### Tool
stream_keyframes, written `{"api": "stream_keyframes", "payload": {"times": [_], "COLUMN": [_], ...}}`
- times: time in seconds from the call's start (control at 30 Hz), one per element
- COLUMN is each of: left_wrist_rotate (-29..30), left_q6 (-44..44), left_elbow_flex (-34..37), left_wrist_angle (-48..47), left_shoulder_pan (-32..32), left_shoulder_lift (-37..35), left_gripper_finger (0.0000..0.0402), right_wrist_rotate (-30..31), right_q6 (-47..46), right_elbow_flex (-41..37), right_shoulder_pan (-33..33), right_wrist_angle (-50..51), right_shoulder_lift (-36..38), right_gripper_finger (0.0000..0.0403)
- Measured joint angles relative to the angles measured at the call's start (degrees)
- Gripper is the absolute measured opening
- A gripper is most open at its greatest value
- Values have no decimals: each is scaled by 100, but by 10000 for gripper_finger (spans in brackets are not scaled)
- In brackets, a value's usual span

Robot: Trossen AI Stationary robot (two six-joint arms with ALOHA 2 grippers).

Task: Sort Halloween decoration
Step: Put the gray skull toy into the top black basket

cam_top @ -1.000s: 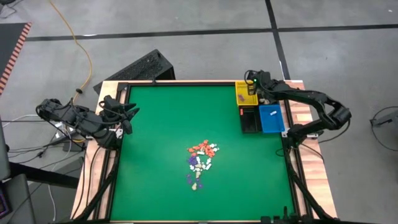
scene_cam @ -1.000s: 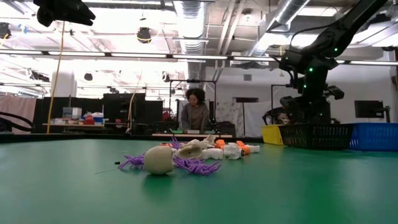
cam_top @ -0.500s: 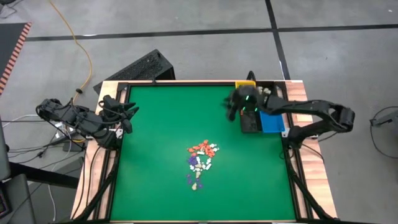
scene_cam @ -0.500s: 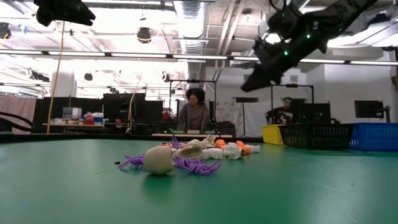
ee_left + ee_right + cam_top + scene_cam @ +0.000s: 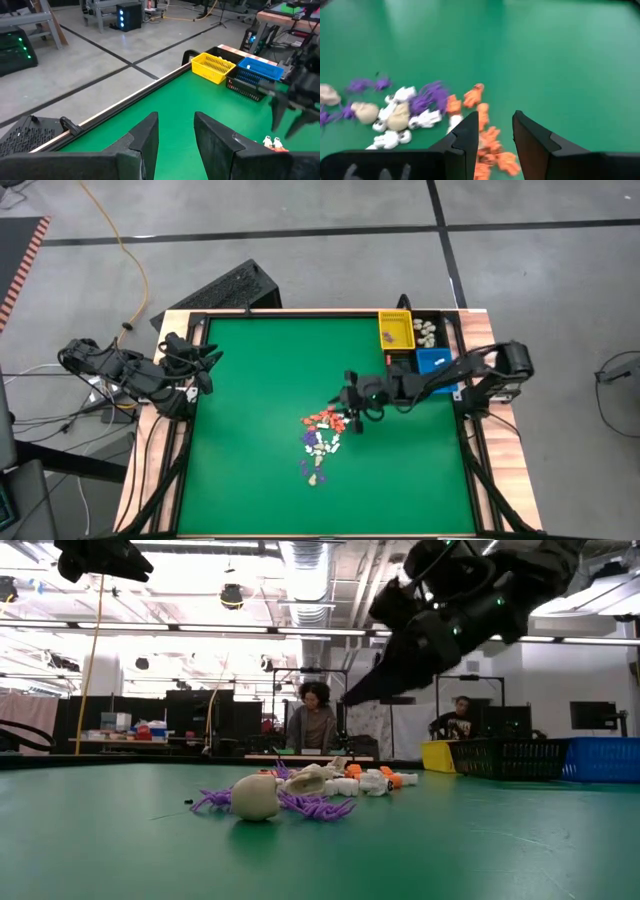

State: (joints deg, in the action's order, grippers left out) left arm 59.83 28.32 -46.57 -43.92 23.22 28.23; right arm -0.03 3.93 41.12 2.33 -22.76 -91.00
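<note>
The Halloween decoration (image 5: 322,442) lies as a small heap of cream, orange and purple trinkets on the green table's middle. In the low view a cream skull (image 5: 255,797) rests on purple spiders at the heap's front. My right gripper (image 5: 350,416) hangs open just above the heap's far right end, slanting down toward it. Its wrist view shows orange pieces (image 5: 487,137) below the gap between the fingers (image 5: 495,117). My left gripper (image 5: 205,365) waits open over the table's left edge, nothing between its fingers (image 5: 176,117).
At the far right corner stand a yellow bin (image 5: 396,330), a dark bin holding cream pieces (image 5: 428,332), a blue bin (image 5: 437,360) and a black bin (image 5: 400,367). A wooden rim (image 5: 300,312) frames the table. Two people show in the room behind (image 5: 314,725).
My right gripper has swung from over the bins at the far right corner toward the table's middle and near edge, keeping its height and rolling about its wrist. It now points slantwise down at the heap. The trinkets have not moved.
</note>
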Motion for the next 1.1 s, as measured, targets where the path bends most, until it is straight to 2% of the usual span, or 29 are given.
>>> {"api": "stream_keyframes", "payload": {"times": [0.13,0.47,0.93,1.1], "left_wrist_rotate": [9,66,61,58], "left_q6": [0,27,109,139], "left_elbow_flex": [0,0,0,0], "left_wrist_angle": [-2,-20,-81,-81], "left_shoulder_pan": [-2,-2,-2,0], "left_shoulder_lift": [0,0,0,0], "left_gripper_finger": [114,114,114,114], "right_wrist_rotate": [-4,-7,-22,-23], "right_q6": [-224,-241,-238,128], "right_elbow_flex": [73,417,435,449], "right_shoulder_pan": [135,206,236,365], "right_wrist_angle": [-328,-339,104,166], "right_shoulder_lift": [-452,-1256,-1263,-1134], "right_gripper_finger": [139,139,139,139]}}
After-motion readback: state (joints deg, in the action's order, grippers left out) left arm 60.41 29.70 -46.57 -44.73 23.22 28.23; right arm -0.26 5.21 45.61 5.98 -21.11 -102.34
